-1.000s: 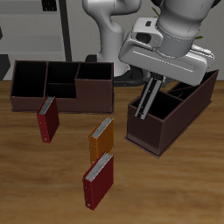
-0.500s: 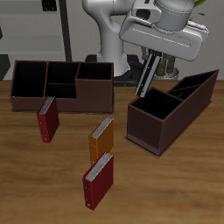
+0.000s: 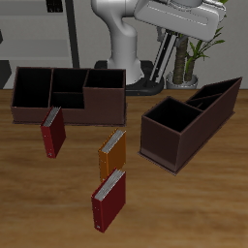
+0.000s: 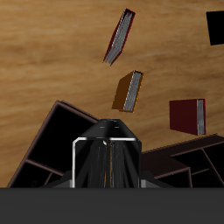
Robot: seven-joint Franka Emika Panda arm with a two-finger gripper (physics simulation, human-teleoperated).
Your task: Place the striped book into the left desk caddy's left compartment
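Note:
My gripper [image 3: 178,41] is high above the table's back and is shut on the striped book [image 3: 170,66]. The book hangs down from the fingers as a thin dark slab, well above the table. In the wrist view the book [image 4: 108,164] shows edge-on between the fingers. The left desk caddy [image 3: 167,138], a long dark brown box turned diagonally, stands below the book and nearer the table's front edge. Its open compartments show empty. It also shows in the wrist view [image 4: 51,133].
A second brown caddy [image 3: 101,105] stands square at the back. A dark red book [image 3: 52,133] stands before it. An orange book [image 3: 113,153] and another dark red book [image 3: 109,198] stand nearer the front edge. A potted plant [image 3: 190,60] is behind the caddies.
My gripper has risen with the striped book, from low over the left desk caddy's near compartment to high above it and a little farther back.

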